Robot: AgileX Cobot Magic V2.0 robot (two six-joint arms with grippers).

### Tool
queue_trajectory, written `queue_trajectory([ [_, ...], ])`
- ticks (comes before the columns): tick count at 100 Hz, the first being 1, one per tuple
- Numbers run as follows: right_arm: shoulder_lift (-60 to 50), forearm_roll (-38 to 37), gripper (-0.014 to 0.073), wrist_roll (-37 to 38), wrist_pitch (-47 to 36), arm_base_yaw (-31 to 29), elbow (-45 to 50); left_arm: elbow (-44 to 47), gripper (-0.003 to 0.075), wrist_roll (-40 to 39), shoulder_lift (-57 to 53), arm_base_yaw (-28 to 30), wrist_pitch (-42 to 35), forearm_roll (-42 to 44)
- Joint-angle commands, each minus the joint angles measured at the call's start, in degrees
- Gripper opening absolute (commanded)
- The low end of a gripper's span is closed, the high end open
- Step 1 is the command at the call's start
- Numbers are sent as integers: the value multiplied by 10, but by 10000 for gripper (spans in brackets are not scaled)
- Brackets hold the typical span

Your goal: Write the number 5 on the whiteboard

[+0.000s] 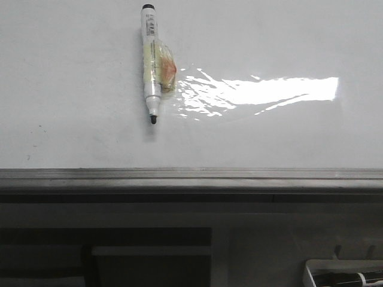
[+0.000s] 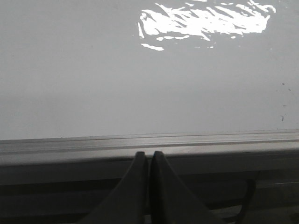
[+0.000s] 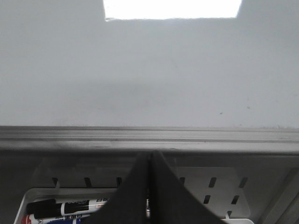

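The whiteboard (image 1: 269, 36) fills the upper part of the front view, glossy white with a bright glare patch and a grey metal rail (image 1: 191, 176) along its near edge. No number 5 shows on it. A white marker pen (image 1: 151, 60) with a black tip lies on the board, tape around its middle. My left gripper (image 2: 149, 154) is shut and empty, its tips at the rail (image 2: 149, 144). My right gripper (image 3: 149, 155) is shut and empty, below the rail (image 3: 149, 135). Neither gripper shows in the front view.
A white perforated tray (image 3: 219, 186) with spare markers (image 3: 70, 207) sits below the rail under my right gripper; its corner shows in the front view (image 1: 311, 272). Dark shelving (image 1: 108, 251) lies below the rail at the left. A few small dark specks mark the board (image 1: 36, 134).
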Motion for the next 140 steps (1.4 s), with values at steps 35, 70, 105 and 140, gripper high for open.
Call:
queue_trajectory([
  [35, -9, -10, -64, -3, -15, -3, 15, 10, -20, 0, -16, 2, -42, -5],
  [70, -9, -10, -64, -3, -9, -3, 15, 10, -20, 0, -16, 2, -42, -5],
  [105, -9, -33, -64, -3, -111, -3, 15, 10, -20, 0, -16, 2, -154, -65],
  [140, -9, 178, -64, 17, -258, -3, 15, 10, -20, -11, -16, 1, -208, -492],
])
